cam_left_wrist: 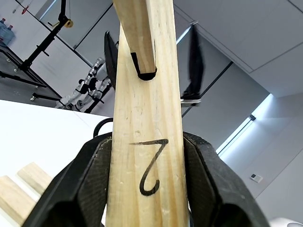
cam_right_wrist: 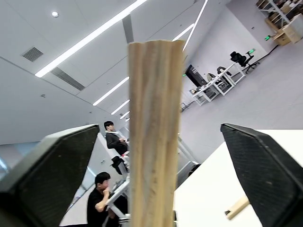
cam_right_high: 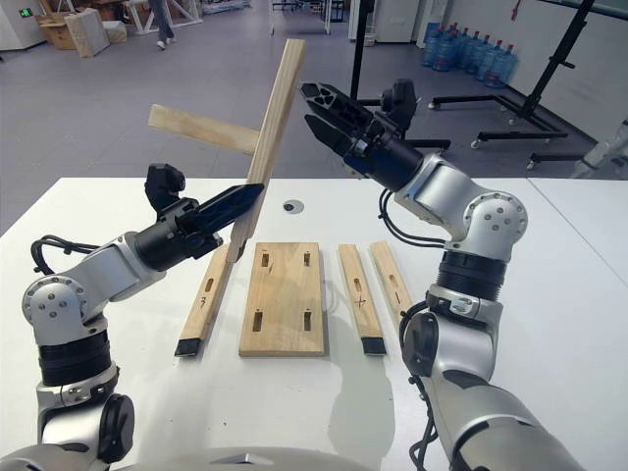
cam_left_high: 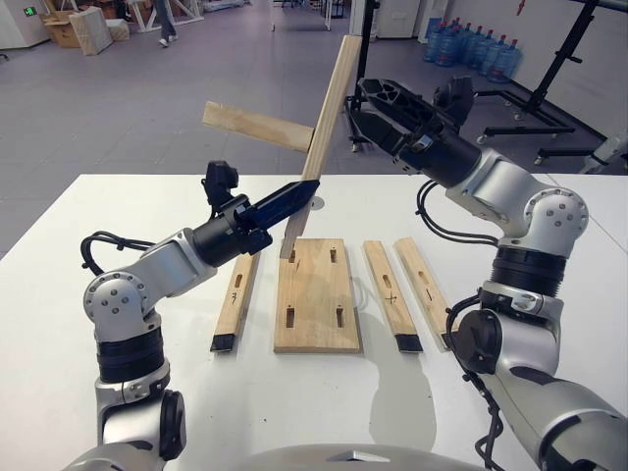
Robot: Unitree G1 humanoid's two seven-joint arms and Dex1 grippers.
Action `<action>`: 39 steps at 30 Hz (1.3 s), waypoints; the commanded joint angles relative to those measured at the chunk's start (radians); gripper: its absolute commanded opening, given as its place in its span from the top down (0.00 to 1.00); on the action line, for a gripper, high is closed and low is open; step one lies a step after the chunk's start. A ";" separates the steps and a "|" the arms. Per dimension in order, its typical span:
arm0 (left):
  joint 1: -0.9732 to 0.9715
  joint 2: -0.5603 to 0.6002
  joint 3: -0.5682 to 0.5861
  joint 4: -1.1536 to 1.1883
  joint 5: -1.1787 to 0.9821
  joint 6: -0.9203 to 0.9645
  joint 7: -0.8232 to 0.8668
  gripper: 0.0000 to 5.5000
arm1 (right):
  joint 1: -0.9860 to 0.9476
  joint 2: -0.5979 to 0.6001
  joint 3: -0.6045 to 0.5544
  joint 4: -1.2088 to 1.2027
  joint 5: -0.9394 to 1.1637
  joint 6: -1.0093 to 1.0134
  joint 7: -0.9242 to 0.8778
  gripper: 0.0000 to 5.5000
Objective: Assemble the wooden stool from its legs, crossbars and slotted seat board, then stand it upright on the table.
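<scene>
A wooden leg (cam_left_high: 324, 128) marked with a numeral, with a crossbar (cam_left_high: 257, 126) plugged into its upper slot, slants up over the table. My left gripper (cam_left_high: 312, 188) is shut on its lower half, and in the left wrist view its fingers (cam_left_wrist: 87, 182) press both sides of the leg (cam_left_wrist: 147, 142). The leg's lower end hangs at the far left corner of the slotted seat board (cam_left_high: 316, 314), which lies flat. My right gripper (cam_left_high: 353, 98) is open beside the leg's top. In the right wrist view the leg (cam_right_wrist: 154, 132) stands between the spread fingers (cam_right_wrist: 47, 175), untouched.
Three loose legs lie flat on the white table (cam_left_high: 118, 226): one (cam_left_high: 234, 304) left of the board, two (cam_left_high: 391, 294) (cam_left_high: 424, 280) right of it. A small dark disc (cam_right_high: 291, 206) sits behind the board. Racks and water bottles stand beyond the far edge.
</scene>
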 commanded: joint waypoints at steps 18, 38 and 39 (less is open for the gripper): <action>0.052 0.076 -0.109 -0.034 -0.047 -0.081 -0.044 0.63 | 0.000 0.015 0.164 -0.008 0.173 -0.060 -0.092 0.08; 0.047 0.108 -0.132 -0.030 -0.035 -0.107 -0.065 0.63 | 0.033 -0.006 0.175 -0.026 0.145 -0.074 -0.079 0.62; 0.044 0.112 -0.132 -0.028 -0.027 -0.108 -0.067 0.63 | 0.037 -0.014 0.176 -0.030 0.134 -0.073 -0.072 0.63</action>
